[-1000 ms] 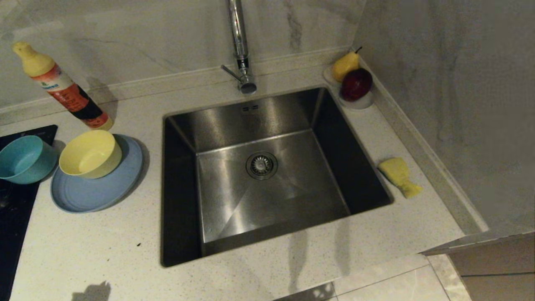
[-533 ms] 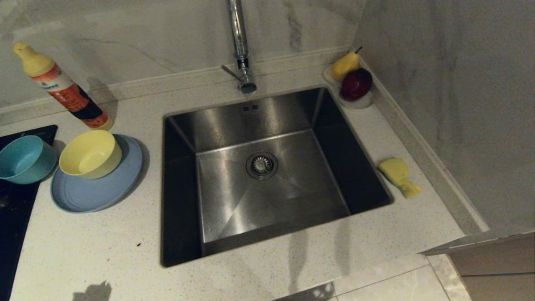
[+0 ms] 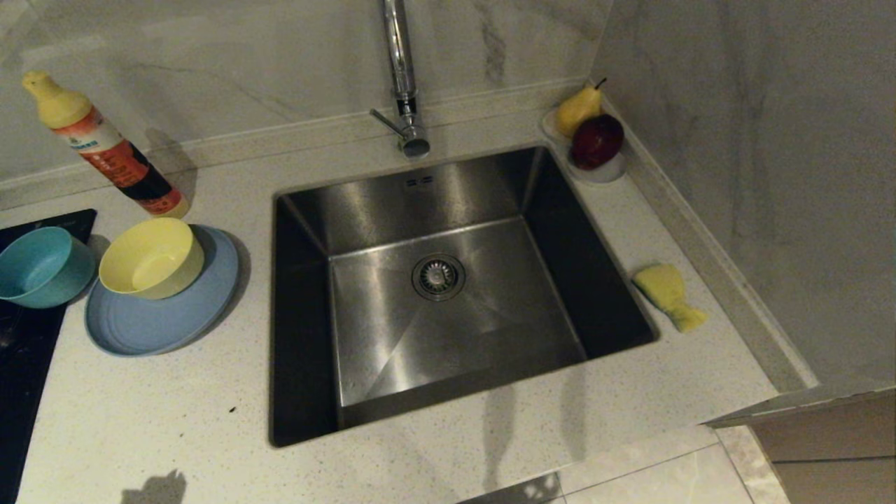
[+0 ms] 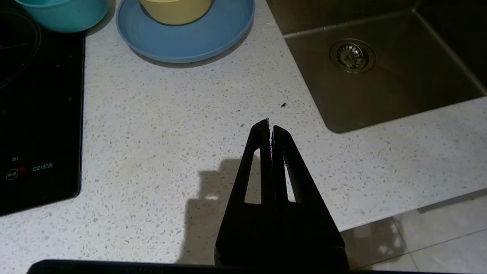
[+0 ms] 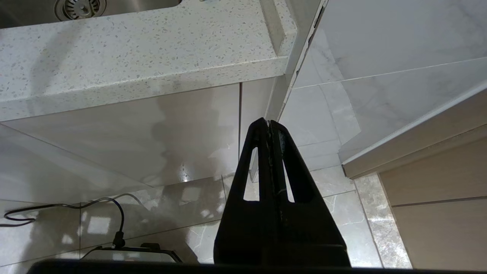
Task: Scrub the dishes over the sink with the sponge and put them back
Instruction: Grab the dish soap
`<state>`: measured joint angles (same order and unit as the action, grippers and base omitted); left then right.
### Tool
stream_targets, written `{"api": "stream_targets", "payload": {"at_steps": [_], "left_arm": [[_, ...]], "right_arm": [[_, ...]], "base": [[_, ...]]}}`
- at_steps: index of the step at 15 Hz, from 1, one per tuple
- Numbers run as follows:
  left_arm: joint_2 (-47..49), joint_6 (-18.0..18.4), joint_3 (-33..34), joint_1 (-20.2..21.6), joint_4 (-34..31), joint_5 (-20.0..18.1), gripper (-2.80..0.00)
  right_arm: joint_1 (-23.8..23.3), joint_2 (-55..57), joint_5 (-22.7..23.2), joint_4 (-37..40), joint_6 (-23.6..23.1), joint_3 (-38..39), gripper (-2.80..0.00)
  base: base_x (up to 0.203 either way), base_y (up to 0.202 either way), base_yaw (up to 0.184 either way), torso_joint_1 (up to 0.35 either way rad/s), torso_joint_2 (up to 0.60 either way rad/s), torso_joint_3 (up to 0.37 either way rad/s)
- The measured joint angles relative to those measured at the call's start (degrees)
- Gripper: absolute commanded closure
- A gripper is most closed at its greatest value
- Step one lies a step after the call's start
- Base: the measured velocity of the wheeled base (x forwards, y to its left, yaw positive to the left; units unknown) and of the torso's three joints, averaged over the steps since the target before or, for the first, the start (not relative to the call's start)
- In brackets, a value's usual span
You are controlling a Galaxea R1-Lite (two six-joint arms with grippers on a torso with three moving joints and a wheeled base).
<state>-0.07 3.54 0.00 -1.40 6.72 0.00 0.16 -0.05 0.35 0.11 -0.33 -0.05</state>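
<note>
Head view: sink (image 3: pixel 364 210) at frame centre with tap (image 3: pixel 402 77) above it; at left, yellow bowl (image 3: pixel 151 257) sits on the blue plate (image 3: pixel 140 325), teal bowl (image 3: pixel 40 267) just beside them at the far-left edge on the black hob (image 3: pixel 21 378), bottle (image 3: pixel 105 145) at upper left. Sponge (image 3: pixel 668 294) lies yellow face up on the counter (image 3: pixel 154 420) at centre right beside the sink rim; small dish (image 3: pixel 602 172) with pear (image 3: pixel 578 109) and apple (image 3: pixel 596 141) at upper right. Left gripper (image 4: pixel 270 127), jaws closed and empty, hangs over bare counter; right gripper (image 5: pixel 268 123), jaws closed and empty, is parked beyond the counter edge over the floor.
</note>
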Motion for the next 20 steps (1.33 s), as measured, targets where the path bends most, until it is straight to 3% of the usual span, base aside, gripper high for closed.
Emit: {"api": "stream_targets", "payload": {"at_steps": [7, 12, 16, 20], "left_arm": [[0.30, -0.48, -0.60, 0.26, -0.69, 1.04, 0.00], [11.61, -1.57, -19.19, 0.28, -3.74, 3.11, 0.00], [30.84, -5.20, -32.79, 0.33, 1.41, 10.91, 0.00], [52.10, -6.62, -42.75, 0.33, 13.25, 23.20, 0.00]], "right_arm": [[0.00, 0.00, -0.02, -0.01, 0.00, 0.00, 0.00], [-0.02, 0.00, -0.03, -0.01, 0.01, 0.00, 0.00], [0.00, 0.00, -0.02, -0.01, 0.04, 0.00, 0.00], [0.00, 0.00, -0.03, -0.01, 0.02, -0.02, 0.00]], "base": [[0.000, 0.000, 0.000, 0.000, 0.00, 0.000], [0.000, 0.000, 0.000, 0.000, 0.00, 0.000], [0.000, 0.000, 0.000, 0.000, 0.00, 0.000], [0.000, 0.000, 0.000, 0.000, 0.00, 0.000]]}}
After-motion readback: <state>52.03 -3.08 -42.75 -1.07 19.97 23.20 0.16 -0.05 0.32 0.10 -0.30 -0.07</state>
